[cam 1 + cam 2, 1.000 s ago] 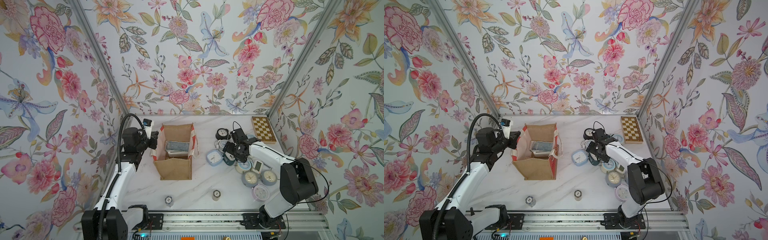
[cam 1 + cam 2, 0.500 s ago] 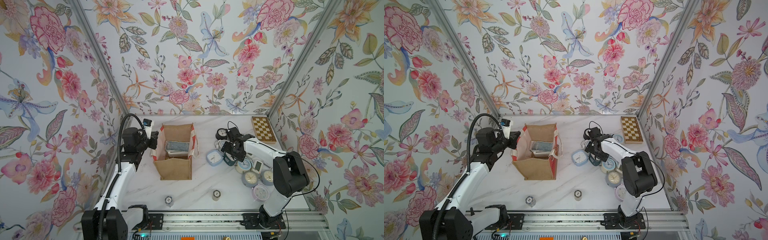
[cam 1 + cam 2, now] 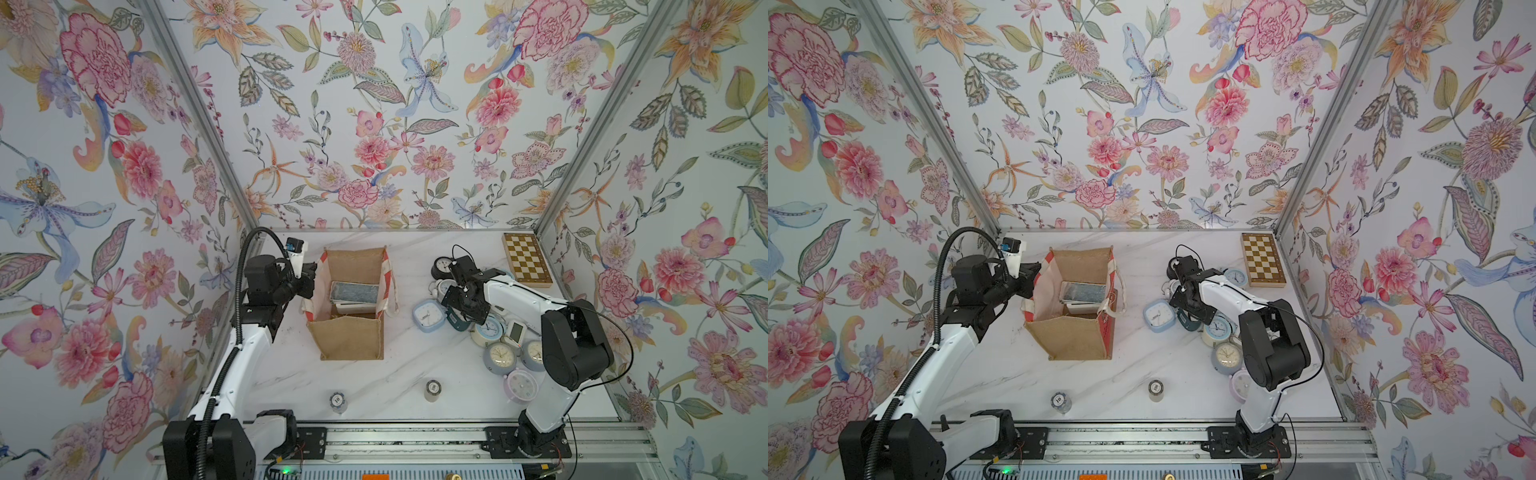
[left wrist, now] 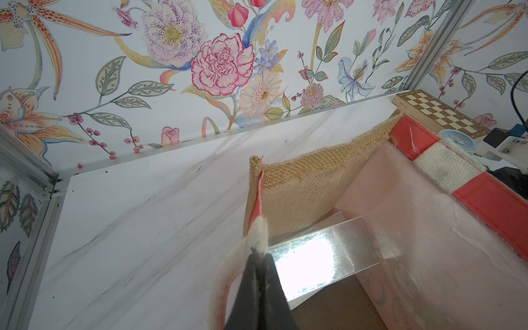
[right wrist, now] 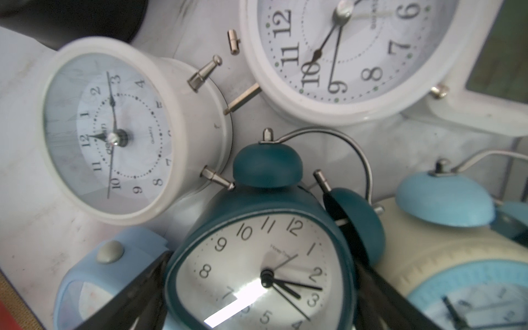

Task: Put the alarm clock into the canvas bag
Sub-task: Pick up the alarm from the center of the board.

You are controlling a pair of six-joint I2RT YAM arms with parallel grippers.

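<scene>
The left arm rises from its base at the table's 7 o'clock corner, bends at the elbow and reaches toward the bag (image 3: pixel 351 340). The bag stands upright and open-mouthed, a little toward 9 o'clock from the table's middle. The left gripper (image 3: pixel 311 277) is clenched on the bag's rim at the bag's 9 o'clock side. Only the left wrist view shows the grip itself: both black fingers (image 4: pixel 275 294) are pinched flat on the whitish strap where it meets the red trim.

The right arm stands at 5 o'clock with its elbow raised, its forearm running toward 10 o'clock and its wrist tipped down over the heap of clocks. The right gripper (image 3: pixel 464 313) straddles the teal clock (image 5: pixel 257 271), which lies on the table at the bag's 3 o'clock, outside it. The right wrist view alone shows a dark finger (image 5: pixel 134 300) along each flank of this twin-bell clock. Whether they press it or merely bracket it, I cannot tell.

- **Bag:** one, holding at least two slabs, a shiny one on top (image 3: pixel 355 291).
- **Clocks:** ten across both top views. The digital clock (image 3: pixel 515 332) shows in a top view where the arm leaves it clear, and so does the pale blue round clock (image 3: pixel 1235 277).
- **Chessboard:** one chessboard (image 3: pixel 525 259) at the table's 1 o'clock corner.
- **Chip stacks:** two chip stacks (image 3: pixel 337 401) (image 3: pixel 432 388) near the 6 o'clock edge, well apart.
</scene>
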